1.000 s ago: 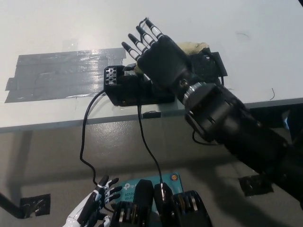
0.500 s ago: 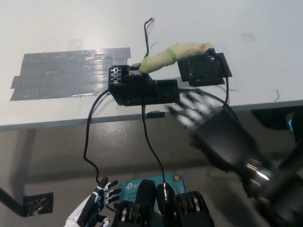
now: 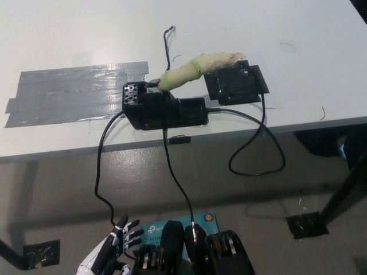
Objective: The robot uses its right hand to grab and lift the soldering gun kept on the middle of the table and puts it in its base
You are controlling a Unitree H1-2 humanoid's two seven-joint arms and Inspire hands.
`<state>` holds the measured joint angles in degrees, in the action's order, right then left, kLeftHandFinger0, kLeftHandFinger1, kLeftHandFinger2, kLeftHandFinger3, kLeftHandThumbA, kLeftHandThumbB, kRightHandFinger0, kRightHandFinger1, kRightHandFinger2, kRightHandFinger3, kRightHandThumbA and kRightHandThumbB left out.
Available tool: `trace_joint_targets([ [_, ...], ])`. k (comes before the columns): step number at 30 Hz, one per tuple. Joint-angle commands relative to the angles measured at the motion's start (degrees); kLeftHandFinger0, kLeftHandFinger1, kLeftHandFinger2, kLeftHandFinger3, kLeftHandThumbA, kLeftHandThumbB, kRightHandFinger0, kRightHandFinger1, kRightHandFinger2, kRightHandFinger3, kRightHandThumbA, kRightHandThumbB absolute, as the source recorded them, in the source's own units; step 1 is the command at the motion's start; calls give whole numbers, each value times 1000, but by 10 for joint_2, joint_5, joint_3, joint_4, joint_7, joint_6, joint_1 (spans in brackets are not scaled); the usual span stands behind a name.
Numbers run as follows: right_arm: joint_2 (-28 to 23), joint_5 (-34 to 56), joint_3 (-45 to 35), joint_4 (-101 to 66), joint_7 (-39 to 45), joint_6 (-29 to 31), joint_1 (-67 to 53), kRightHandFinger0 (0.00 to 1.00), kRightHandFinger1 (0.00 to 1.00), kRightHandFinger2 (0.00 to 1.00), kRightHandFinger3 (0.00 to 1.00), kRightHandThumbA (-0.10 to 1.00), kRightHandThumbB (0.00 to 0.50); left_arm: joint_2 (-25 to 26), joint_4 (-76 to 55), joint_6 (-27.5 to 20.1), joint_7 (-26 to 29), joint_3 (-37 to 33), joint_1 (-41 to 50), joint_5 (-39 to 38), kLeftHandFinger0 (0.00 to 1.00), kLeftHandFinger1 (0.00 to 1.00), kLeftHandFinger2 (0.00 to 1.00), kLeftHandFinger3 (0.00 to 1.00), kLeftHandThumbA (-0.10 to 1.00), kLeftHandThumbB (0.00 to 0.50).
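Soldering gun (image 3: 198, 69) in base (image 3: 163, 109)

Matt finishes on a smooth white surface (image 3: 298, 69)

The soldering gun (image 3: 198, 69) is seen wrapped in rough, yellowish cloth-like tape with 2 green bands; its base (image 3: 163, 109) looks like matt black plastic. Grey tape (image 3: 74, 91) is laid wrinkled with a dull sheen. The cable (image 3: 258, 143) appears smooth, rubbery.

One head camera looks steeply down onto the white table (image 3: 241, 34) edge.
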<state>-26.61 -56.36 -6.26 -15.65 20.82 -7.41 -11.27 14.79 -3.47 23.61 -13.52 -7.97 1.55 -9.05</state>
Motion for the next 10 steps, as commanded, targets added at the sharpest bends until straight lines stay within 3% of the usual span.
trace_joint_targets([
  [1, 75, 344, -195, 167, -105, 66, -15, 1000, 1000, 1000, 1000, 378, 351, 48, 2, -5, 15, 24, 7, 41, 1000, 1000, 1000, 1000, 1000, 500],
  [3, 76, 344, -198, 157, -88, 56, -20, 1000, 1000, 1000, 1000, 386, 353, 49, 15, 4, 12, 27, 3, 34, 1000, 1000, 1000, 1000, 1000, 500],
  [4, 79, 362, -205, 152, -74, 58, -22, 1000, 1000, 1000, 1000, 332, 351, 49, 20, 6, 11, 28, 2, 32, 1000, 1000, 1000, 1000, 1000, 500],
  [8, 80, 369, -207, 169, -71, 89, -6, 1000, 1000, 1000, 1000, 281, 342, 52, 33, 3, 13, 29, 1, 40, 1000, 1000, 1000, 1000, 1000, 433],
  [10, 79, 362, -206, 177, -72, 99, -7, 1000, 1000, 1000, 1000, 251, 323, 53, 37, 0, 14, 27, 4, 44, 1000, 1000, 1000, 1000, 1000, 456],
])
